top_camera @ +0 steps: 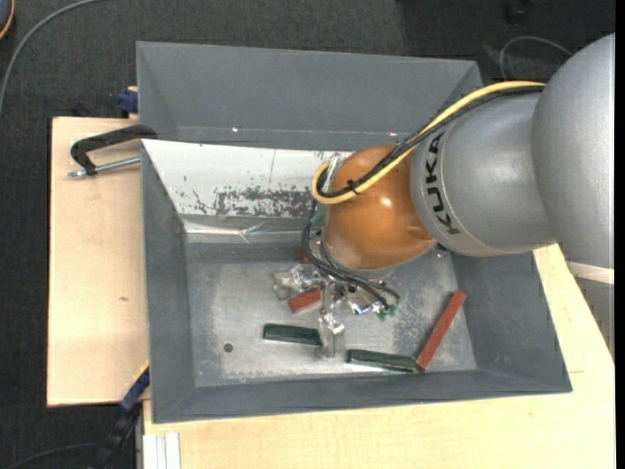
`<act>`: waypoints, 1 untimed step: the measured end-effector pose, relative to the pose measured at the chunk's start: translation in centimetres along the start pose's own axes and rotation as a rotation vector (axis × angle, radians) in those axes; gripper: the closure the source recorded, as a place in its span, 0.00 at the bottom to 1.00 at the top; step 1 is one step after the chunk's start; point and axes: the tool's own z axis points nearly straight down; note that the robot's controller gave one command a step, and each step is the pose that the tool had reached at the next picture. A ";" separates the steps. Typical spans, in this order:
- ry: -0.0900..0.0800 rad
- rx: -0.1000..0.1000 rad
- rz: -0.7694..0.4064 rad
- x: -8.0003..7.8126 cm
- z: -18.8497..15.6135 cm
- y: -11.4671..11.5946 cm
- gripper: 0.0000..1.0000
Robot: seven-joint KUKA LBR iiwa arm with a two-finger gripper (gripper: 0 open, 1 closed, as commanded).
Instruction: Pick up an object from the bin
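My gripper (331, 332) is down on the bin (166, 291) floor, mid-front, its tip at the right end of a dark green strip (289, 333). Spread or pressed together, I can't tell. The strip looks flat, stiff and light, likely slick on the speckled metal, so I'd pinch across its narrow width. A red stick (441, 328) lies off right.

The arm (508, 164) runs off the right edge, and its orange cover (376, 213) hides the back-right floor of the bin (166, 291). The red piece (304, 301) underneath is half covered, and that tiny dark speck (229, 349) is anyone's guess.
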 end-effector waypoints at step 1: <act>-0.004 0.000 0.000 -0.1 -0.3 0.1 1.00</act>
